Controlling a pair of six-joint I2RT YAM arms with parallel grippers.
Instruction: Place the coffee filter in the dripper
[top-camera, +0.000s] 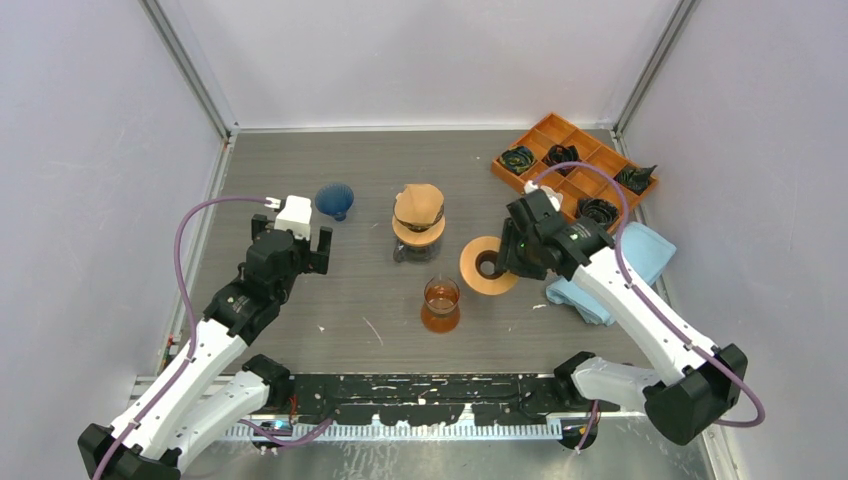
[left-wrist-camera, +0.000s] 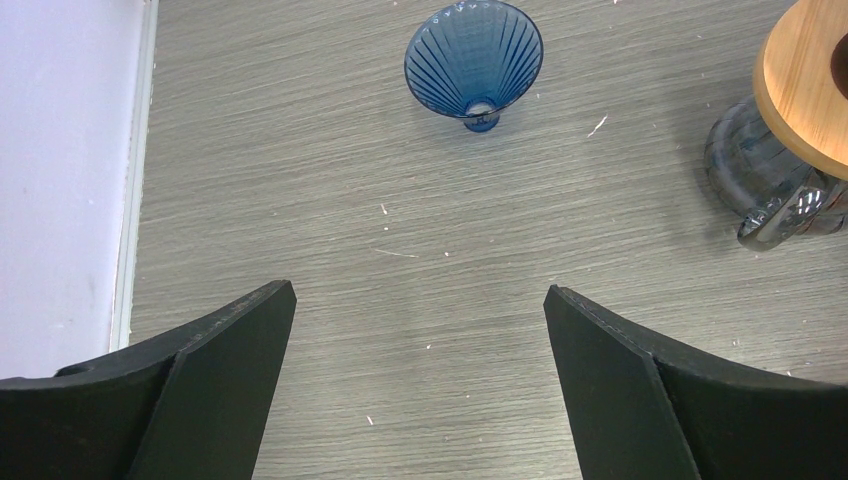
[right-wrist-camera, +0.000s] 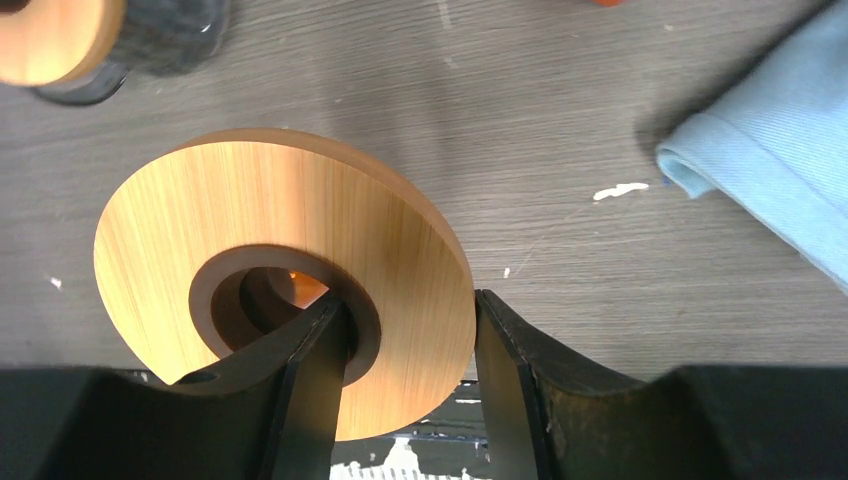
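Directions are read on the top view, with 12 o'clock at the far edge of the bench.

**Key relation.** The coffee filter lies between the two arms. It is at 10 o'clock from the right claw and just short of 3 o'clock from the left claw. The right claw is slightly nearer, but it is occupied. The blue dripper lies near the filter at 9 o'clock from it, and close to the left claw at about 2 o'clock. In the left wrist view it sits almost dead ahead of that claw.

**Claw state.**
- Left claw: jaws spread wide, nothing between them, hovering over bare bench.
- Right claw: clamped on a wooden ring, with one finger through the centre hole and the other outside the rim. The ring is tilted up off the bench.

**Filter.** It is tan paper, a soft crumpled cone with a folded top. It is perched on the wooden collar of a glass carafe. It is not in the blue dripper.

**Dripper.** It is a translucent blue ribbed cone, standing upright on its small base. Its long axis is near vertical, and its mouth opens upward.

**Assessment.** The dripper already stands upright and can take the filter. The left arm is the free one and is better placed for this.
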